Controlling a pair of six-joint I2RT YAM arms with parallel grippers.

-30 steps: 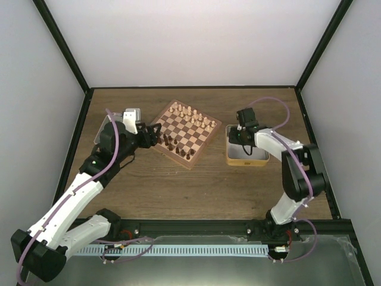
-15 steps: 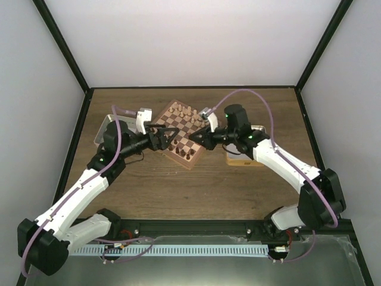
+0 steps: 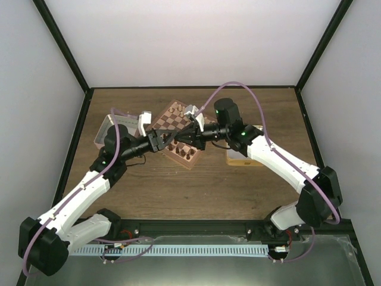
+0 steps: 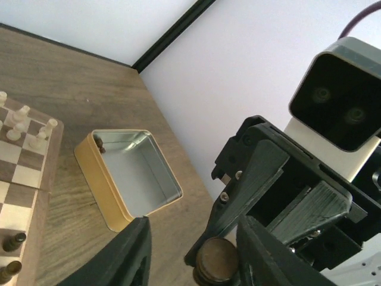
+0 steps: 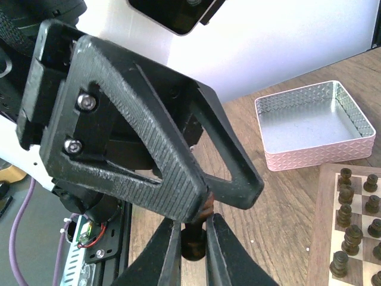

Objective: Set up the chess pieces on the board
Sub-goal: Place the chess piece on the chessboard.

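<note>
My right gripper is shut on a dark brown chess piece. It holds the piece in the air over the near-left edge of the board. My left gripper is open, and the piece sits between its jaws, close to its right finger. In the top view the two grippers meet tip to tip, the left and the right. Several dark pieces stand along the board's near side and cream pieces along the far side.
A gold tin lies right of the board and shows in the left wrist view with one dark piece in its corner. A pink tin lies left of the board and shows in the right wrist view. Both arms cross over the board.
My right arm has swung from the gold tin leftward across the board with a dark piece. My left gripper has reached right to meet it, and its jaws now flank the piece.
</note>
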